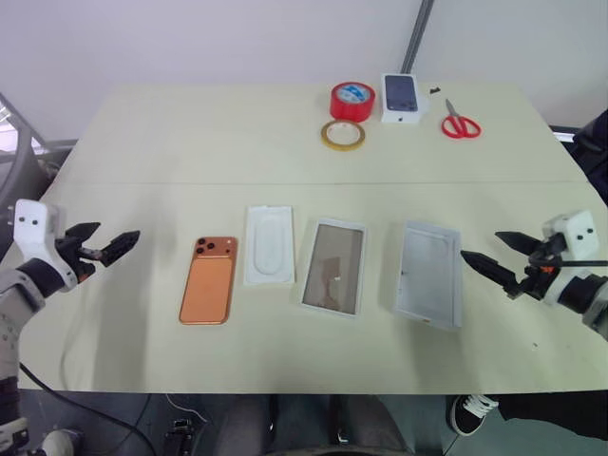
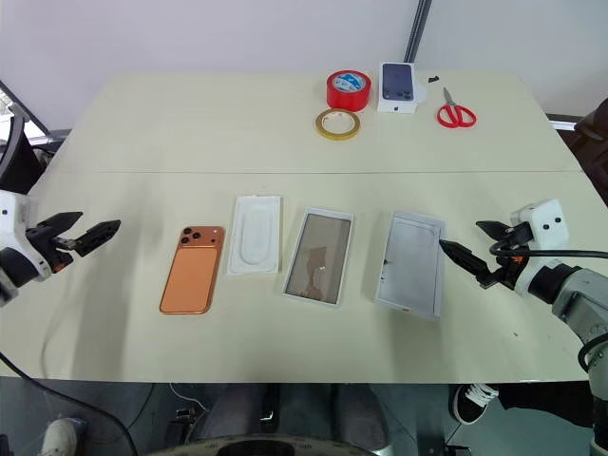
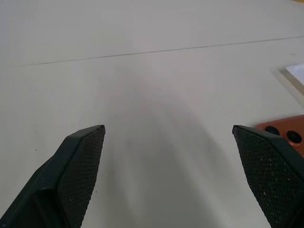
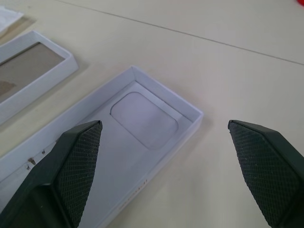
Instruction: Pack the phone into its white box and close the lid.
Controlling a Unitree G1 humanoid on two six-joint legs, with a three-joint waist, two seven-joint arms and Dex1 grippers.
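Across the middle of the pale desk (image 1: 142,142) lie the slim orange-copper phone (image 1: 209,279), a flat white insert (image 1: 269,245), the tan-floored white box (image 1: 334,267) and the upturned white lid (image 1: 429,275). At the left edge the left claw (image 1: 107,244) hovers with its fingers apart, and at the right edge the right claw (image 1: 494,254) does likewise.

The phone (image 1: 209,279), slim and orange-copper with three dark lenses on its raised camera block, lies flat and back-up on the desk (image 1: 190,142), near the left end effector (image 1: 105,244) on its inner side, camera end away from the robot; it is untouched. The white box (image 1: 334,267), a shallow tray with a tan-brown floor, lies open-side up between the two end effectors, empty; the lid (image 1: 429,274), pale grey-white inside with a faint rounded outline, lies inside-up just beside the right end effector (image 1: 494,252), apart from the box.
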